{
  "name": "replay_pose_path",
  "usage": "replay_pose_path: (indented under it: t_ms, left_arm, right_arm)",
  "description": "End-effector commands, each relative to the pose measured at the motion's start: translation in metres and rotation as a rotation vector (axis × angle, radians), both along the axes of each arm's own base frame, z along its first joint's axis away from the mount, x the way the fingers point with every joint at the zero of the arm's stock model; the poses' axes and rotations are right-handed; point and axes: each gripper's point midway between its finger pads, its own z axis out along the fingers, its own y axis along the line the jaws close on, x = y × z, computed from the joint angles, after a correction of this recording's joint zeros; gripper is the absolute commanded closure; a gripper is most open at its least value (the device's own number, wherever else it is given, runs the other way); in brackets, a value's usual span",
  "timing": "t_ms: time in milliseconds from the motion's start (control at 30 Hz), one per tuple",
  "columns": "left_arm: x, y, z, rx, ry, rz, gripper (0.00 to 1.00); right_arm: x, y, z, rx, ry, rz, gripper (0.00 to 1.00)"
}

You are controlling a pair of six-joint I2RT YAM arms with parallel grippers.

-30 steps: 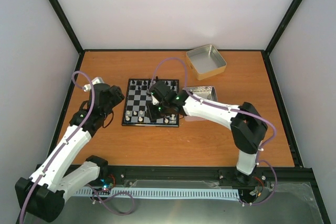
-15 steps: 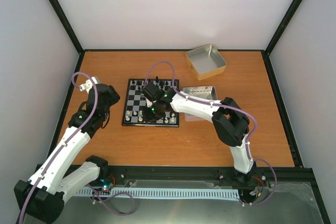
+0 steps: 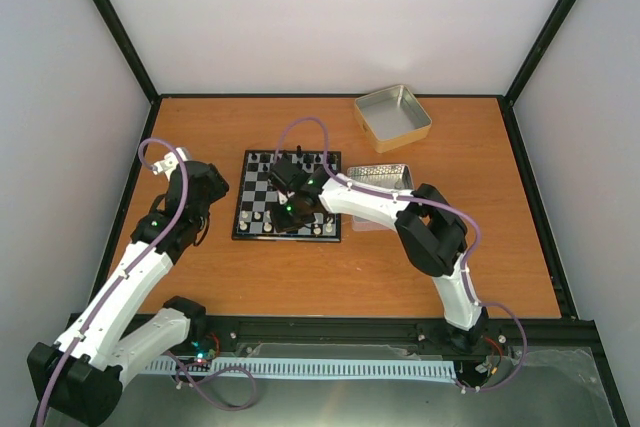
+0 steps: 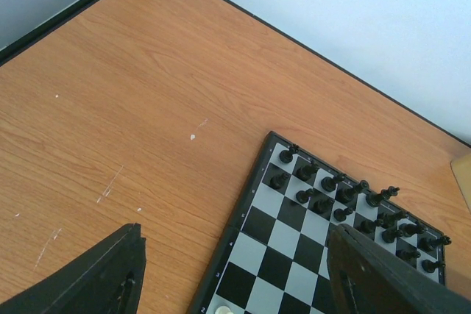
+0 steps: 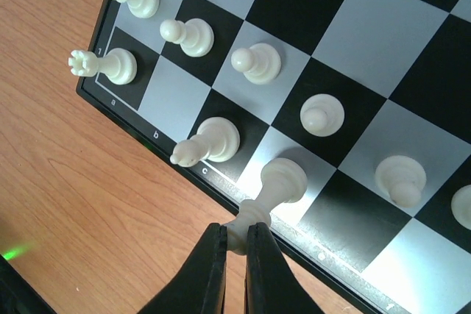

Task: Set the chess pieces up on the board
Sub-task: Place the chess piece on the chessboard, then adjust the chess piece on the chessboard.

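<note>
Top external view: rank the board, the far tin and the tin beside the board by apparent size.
1. board
2. far tin
3. tin beside the board; the right arm hides part of it, so second and third are unsure.

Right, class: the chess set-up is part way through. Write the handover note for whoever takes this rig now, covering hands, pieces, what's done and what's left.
Left hand: open, empty, over the table at the board's left edge.
Right hand: shut on the top of a white piece, whose base appears to rest on a near-row square.
Done: black pieces stand in the two far rows. The white rook, a bishop-like piece and several pawns are placed.
Left: release this piece, then fill the empty square beside the rook and the other near-row gaps.
</note>
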Motion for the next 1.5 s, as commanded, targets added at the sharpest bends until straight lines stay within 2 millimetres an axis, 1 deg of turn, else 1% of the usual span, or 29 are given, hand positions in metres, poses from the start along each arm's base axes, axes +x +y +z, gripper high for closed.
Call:
replay_pose_path:
  t_ms: [0,33,133,233,367,500,567,667,800,867,933,1133,1467]
  left_arm:
    - [0.001,0.004,0.009,0.015,-0.03,0.01,0.31]
    - [0.001,0.004,0.008,0.016,-0.028,0.009,0.31]
    - [0.0,0.004,0.009,0.015,-0.03,0.01,0.31]
    - [0.0,0.004,0.011,0.016,-0.033,0.01,0.31]
    - [0.0,0.005,0.011,0.017,-0.033,0.014,0.31]
    - [0.0,0.005,0.012,0.017,-0.035,0.015,0.31]
    - [0.0,0.006,0.012,0.017,-0.037,0.016,0.31]
    - [-0.001,0.006,0.013,0.018,-0.039,0.021,0.31]
    - [-0.001,0.007,0.014,0.016,-0.043,0.021,0.31]
    - [-0.001,0.006,0.014,0.015,-0.045,0.017,0.31]
    - [0.0,0.005,0.014,0.014,-0.046,0.014,0.31]
    - [0.0,0.005,0.015,0.014,-0.046,0.012,0.31]
    - [0.001,0.004,0.012,0.014,-0.038,0.007,0.31]
  right_arm:
    - [0.001,0.005,-0.006,-0.014,0.005,-0.003,0.94]
    - [0.001,0.005,-0.005,-0.012,0.005,-0.005,0.92]
    - [0.002,0.005,0.003,-0.005,-0.005,-0.011,0.79]
    - [0.008,0.003,0.015,0.001,-0.04,-0.029,0.72]
    - [0.014,0.001,0.025,-0.001,-0.083,-0.038,0.68]
    - [0.018,-0.001,0.026,-0.012,-0.107,-0.046,0.64]
    - [0.019,0.0,0.03,0.002,-0.12,-0.048,0.64]
    - [0.022,0.0,0.038,0.023,-0.15,-0.062,0.63]
    - [0.031,-0.004,0.056,0.054,-0.214,-0.104,0.63]
    - [0.034,-0.003,0.061,0.068,-0.237,-0.109,0.63]
    - [0.035,-0.001,0.06,0.057,-0.238,-0.096,0.63]
    - [0.03,0.009,0.04,0.002,-0.213,-0.041,0.64]
    - [0.029,0.018,0.02,-0.03,-0.178,-0.003,0.72]
